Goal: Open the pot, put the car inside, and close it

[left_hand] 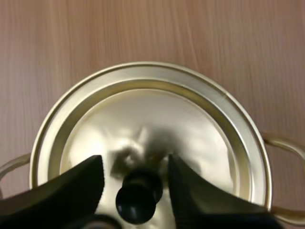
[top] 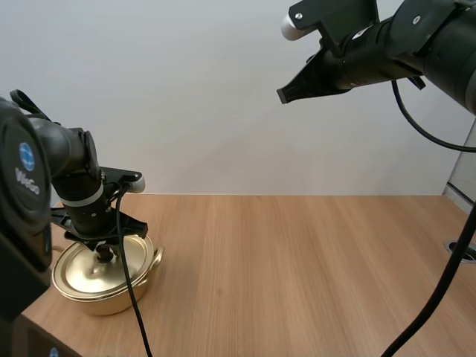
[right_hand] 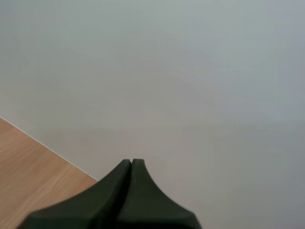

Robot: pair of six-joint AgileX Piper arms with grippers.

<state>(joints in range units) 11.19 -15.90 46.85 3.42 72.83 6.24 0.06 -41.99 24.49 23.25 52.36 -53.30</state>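
The pot (top: 104, 301) is sitting at the near left corner of the table (top: 297, 260), its golden lid (top: 78, 274) on and seated inside the rim, with one side handle (top: 158, 256) pointing toward the table's middle. My left arm is bending steeply down over it, wrist vertical, so the left gripper (top: 104, 256) is pointing straight down at the lid's centre. In the left wrist view its fingers (left_hand: 76, 186) are standing released on either side of the black knob (left_hand: 138, 195), a sliver of lid (left_hand: 152, 119) showing between each finger and the knob, so they are bracketing it without pinching.

Farther off and high above the table's far edge, my right arm is reaching in level from the right side, and the right gripper (top: 286, 94) is pointing left in the air. Its fingers (right_hand: 114, 191) are lying clenched together as one dark wedge, grasping nothing.
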